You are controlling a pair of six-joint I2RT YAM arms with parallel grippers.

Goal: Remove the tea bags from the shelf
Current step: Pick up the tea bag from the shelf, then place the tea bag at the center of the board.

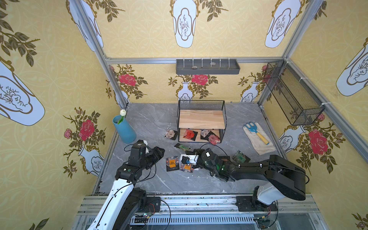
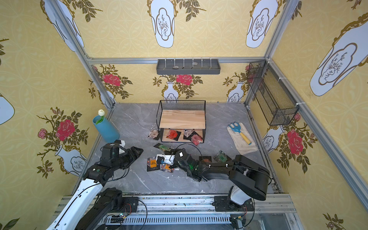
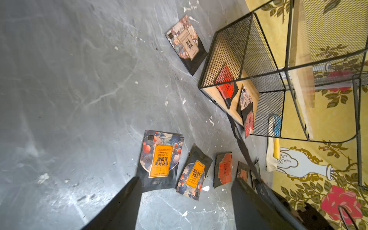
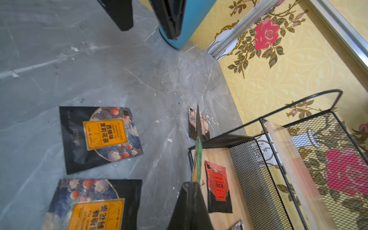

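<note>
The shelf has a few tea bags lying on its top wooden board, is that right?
Not quite: the few tea bags lie on the lower wooden board of the shelf, not the top board, which is bare. Both top views show this.

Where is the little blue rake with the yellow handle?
In both top views the rake lies on a white cloth on the right side of the table, to the right of the shelf.
</note>
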